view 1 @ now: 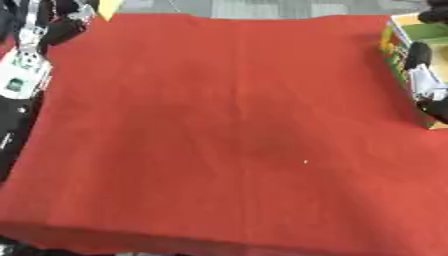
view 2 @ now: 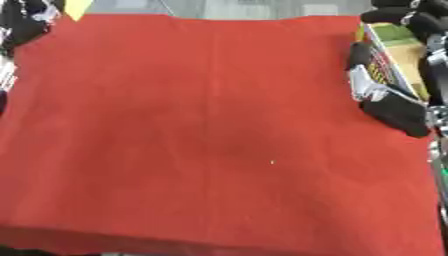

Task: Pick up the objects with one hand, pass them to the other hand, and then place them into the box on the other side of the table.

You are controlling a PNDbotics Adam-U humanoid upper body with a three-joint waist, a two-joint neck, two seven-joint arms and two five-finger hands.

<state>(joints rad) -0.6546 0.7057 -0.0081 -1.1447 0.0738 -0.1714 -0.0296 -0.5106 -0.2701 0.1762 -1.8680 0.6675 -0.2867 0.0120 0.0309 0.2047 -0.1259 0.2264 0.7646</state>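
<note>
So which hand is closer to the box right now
Right. The right hand is at the box on the table's right edge; the left hand is at the far-left corner, across the red cloth.

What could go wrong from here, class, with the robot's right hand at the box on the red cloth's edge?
1. The right hand hovers above the box; coming down on its wall could drag or tip it.
2. The box stands at the red cloth edge, so a nudge might push it off.
</note>
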